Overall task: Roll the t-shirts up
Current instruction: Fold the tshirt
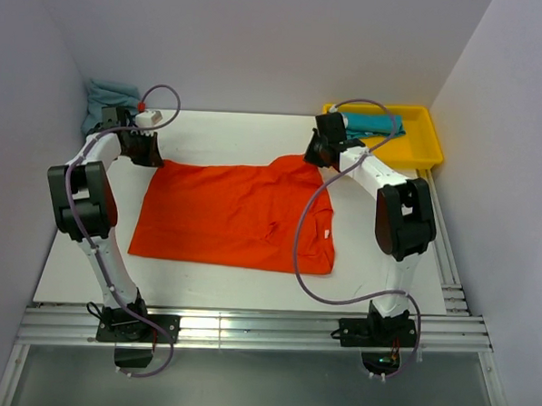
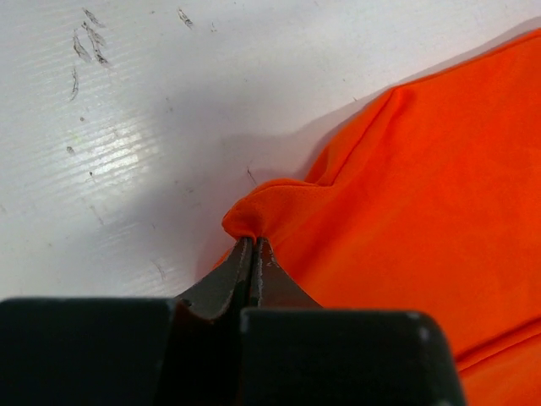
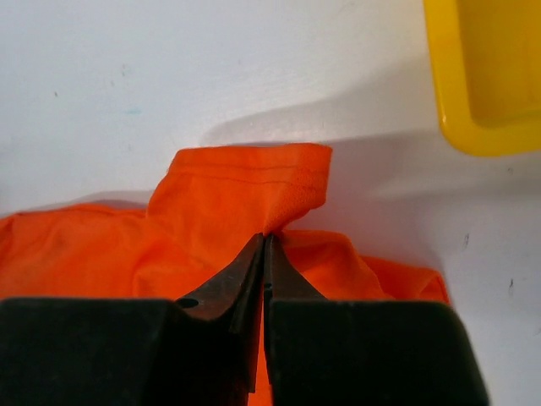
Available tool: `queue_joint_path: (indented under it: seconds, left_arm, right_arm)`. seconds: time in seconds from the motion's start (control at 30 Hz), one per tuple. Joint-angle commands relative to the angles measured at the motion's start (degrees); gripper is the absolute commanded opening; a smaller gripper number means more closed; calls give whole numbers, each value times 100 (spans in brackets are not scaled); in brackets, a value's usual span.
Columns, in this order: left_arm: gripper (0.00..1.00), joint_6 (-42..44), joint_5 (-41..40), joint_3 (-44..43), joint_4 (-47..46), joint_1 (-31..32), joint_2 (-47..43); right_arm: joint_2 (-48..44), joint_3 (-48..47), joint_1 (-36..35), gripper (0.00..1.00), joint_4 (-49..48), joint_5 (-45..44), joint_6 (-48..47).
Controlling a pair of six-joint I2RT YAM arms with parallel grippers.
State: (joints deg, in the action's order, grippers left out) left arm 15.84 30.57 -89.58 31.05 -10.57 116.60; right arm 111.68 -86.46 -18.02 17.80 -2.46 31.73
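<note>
An orange-red t-shirt point(image 1: 234, 216) lies spread flat on the white table. My left gripper point(image 1: 149, 153) is shut on its far left corner, a small pinched fold of orange cloth point(image 2: 279, 207) above the closed jaws point(image 2: 254, 245). My right gripper point(image 1: 315, 156) is shut on the far right edge, where a hemmed flap point(image 3: 254, 190) stands up above the closed jaws point(image 3: 265, 241). A rolled teal t-shirt point(image 1: 373, 124) lies in the yellow tray. A grey-blue t-shirt point(image 1: 108, 96) is bunched in the far left corner.
The yellow tray point(image 1: 417, 149) stands at the far right, just behind my right arm; its corner shows in the right wrist view point(image 3: 482, 76). Walls close in on the left, back and right. An aluminium rail point(image 1: 246, 329) runs along the near edge.
</note>
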Motion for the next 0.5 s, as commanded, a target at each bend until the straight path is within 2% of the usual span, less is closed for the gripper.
queue_joint_path:
  seconds: [0.0, 0.47]
  left_arm:
    - [0, 271, 204, 81, 33, -51, -462]
    - [0, 1088, -42, 661, 692, -270, -1130]
  right_arm:
    - [-506, 304, -201, 5, -207, -202, 53]
    - [-1946, 1938, -685, 4, -111, -782, 606]
